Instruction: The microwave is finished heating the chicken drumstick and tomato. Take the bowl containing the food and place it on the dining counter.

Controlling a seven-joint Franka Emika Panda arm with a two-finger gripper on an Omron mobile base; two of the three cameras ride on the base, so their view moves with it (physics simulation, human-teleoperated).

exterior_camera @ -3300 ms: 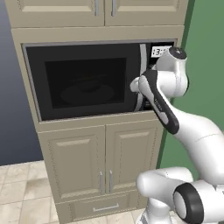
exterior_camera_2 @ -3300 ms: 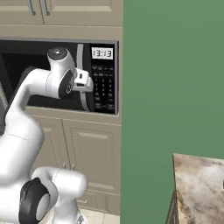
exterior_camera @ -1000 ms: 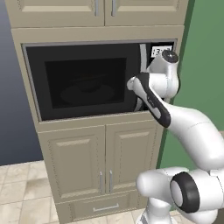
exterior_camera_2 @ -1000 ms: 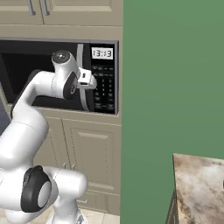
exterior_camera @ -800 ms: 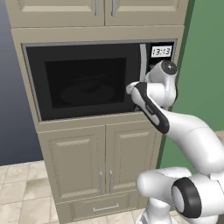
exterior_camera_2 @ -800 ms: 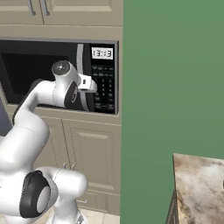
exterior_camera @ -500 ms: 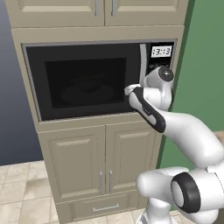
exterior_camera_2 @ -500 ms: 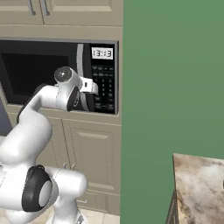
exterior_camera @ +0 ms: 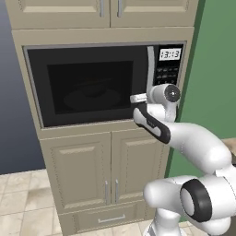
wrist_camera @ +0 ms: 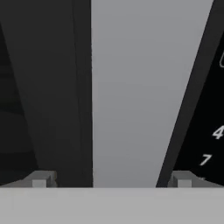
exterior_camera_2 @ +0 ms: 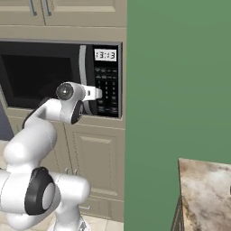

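Door-opening step: pincer fully open, empty, straddling microwave handle; next close and pull.

One microwave is set in the cabinet wall, and all else is counted from it. It has one dark glass door, one long handle at the door's right edge, one keypad right of the handle and one clock display above the keypad. Above the microwave – two cabinet doors, each with one metal pull. Below it – two more doors, again one pull each, and under those one drawer with one pull. One stone counter stands well to the microwave's right. One gripper with two fingertips is at the handle.
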